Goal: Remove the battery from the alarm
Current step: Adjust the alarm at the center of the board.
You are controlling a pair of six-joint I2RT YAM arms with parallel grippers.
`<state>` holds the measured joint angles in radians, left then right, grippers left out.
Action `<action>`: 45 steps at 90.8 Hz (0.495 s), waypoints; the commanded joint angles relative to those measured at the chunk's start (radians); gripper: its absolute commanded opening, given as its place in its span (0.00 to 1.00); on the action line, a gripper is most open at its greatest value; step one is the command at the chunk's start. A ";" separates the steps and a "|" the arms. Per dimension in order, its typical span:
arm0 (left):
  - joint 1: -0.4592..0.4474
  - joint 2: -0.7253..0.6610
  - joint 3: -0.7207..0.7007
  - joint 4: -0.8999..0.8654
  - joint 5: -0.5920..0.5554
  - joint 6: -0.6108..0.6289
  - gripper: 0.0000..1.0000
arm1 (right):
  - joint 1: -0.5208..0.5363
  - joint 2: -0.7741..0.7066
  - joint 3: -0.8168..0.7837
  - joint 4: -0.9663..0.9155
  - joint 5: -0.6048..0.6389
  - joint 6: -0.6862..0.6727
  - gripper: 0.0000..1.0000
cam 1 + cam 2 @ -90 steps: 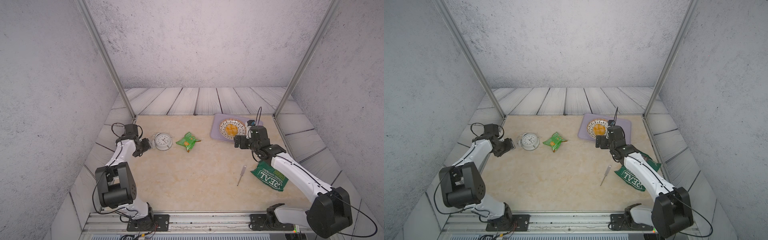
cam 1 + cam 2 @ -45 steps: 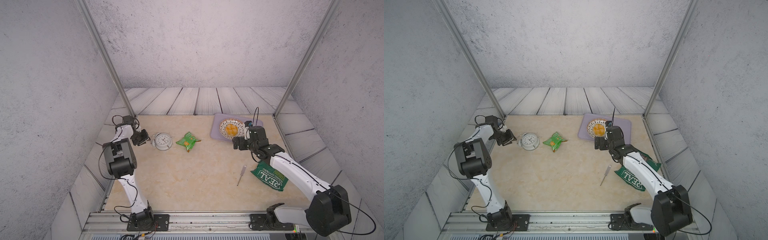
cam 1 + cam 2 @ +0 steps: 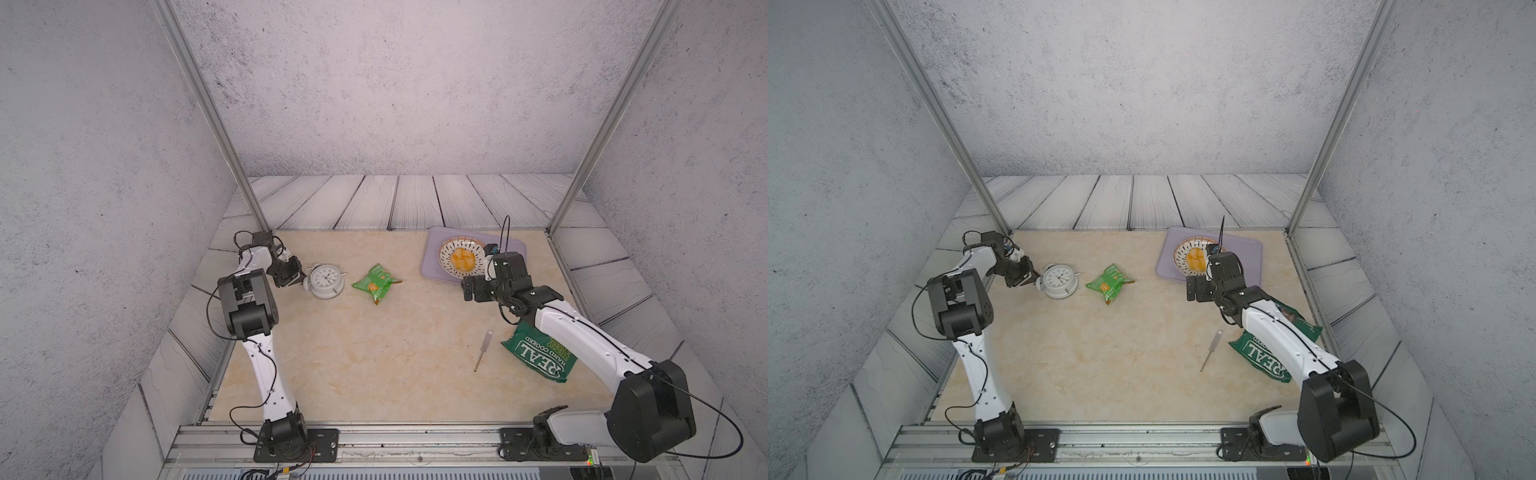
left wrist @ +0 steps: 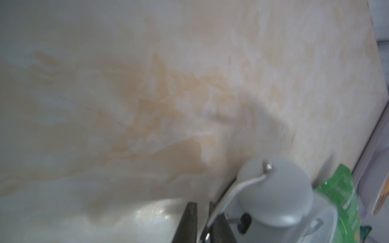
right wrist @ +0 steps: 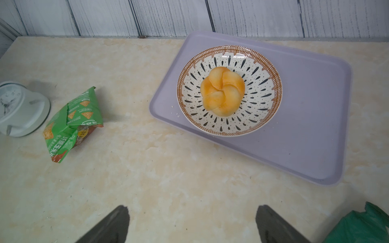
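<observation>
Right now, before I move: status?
Left gripper shut on alarm handle. Right gripper open, empty, by tray. Battery not visible. Snack bag beside alarm, apart.

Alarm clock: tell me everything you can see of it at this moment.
The alarm clock is round and white, plastic-looking, with a white dial, black numerals, a domed bell and a thin handle. It lies on the table near the far left, dial facing up, legs sticking out. The shut left hand appears to pinch its handle. A green snack bag lies beside it, apart. Its back is out of sight.
</observation>
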<state>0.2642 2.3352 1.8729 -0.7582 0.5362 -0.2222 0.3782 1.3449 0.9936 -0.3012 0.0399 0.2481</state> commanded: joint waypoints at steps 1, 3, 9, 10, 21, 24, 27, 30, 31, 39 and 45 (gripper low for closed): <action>-0.011 -0.054 -0.047 0.004 0.008 0.008 0.03 | 0.013 0.018 0.036 -0.032 -0.036 -0.025 0.99; -0.010 -0.082 -0.080 0.012 0.001 0.006 0.01 | 0.018 0.017 0.036 -0.032 -0.039 -0.029 0.99; -0.010 -0.181 -0.183 0.047 -0.017 -0.007 0.00 | 0.029 0.010 0.030 -0.023 -0.049 -0.047 0.99; -0.011 -0.202 -0.200 0.053 -0.019 -0.010 0.00 | 0.033 0.010 0.027 -0.021 -0.052 -0.052 0.99; -0.015 -0.413 -0.385 0.095 -0.011 -0.056 0.00 | 0.074 0.002 0.002 0.027 -0.074 -0.105 0.99; -0.017 -0.472 -0.432 0.096 -0.014 -0.068 0.00 | 0.085 0.002 -0.004 0.043 -0.084 -0.120 0.99; -0.019 -0.522 -0.480 0.096 -0.020 -0.080 0.00 | 0.098 0.001 -0.009 0.060 -0.096 -0.129 0.99; -0.019 -0.585 -0.525 0.095 -0.020 -0.091 0.00 | 0.111 0.003 -0.015 0.079 -0.107 -0.146 0.99; -0.021 -0.606 -0.539 0.095 -0.019 -0.095 0.00 | 0.116 0.003 -0.016 0.086 -0.111 -0.150 0.99; -0.031 -0.742 -0.654 0.082 -0.013 -0.127 0.00 | 0.167 0.005 -0.038 0.146 -0.140 -0.202 0.99; -0.052 -0.827 -0.746 0.087 0.002 -0.172 0.00 | 0.222 0.007 -0.069 0.215 -0.159 -0.247 0.99</action>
<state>0.2401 1.6119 1.2423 -0.6624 0.5152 -0.3195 0.5381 1.3472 0.9684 -0.1970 -0.0586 0.0963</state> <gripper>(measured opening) 0.069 0.993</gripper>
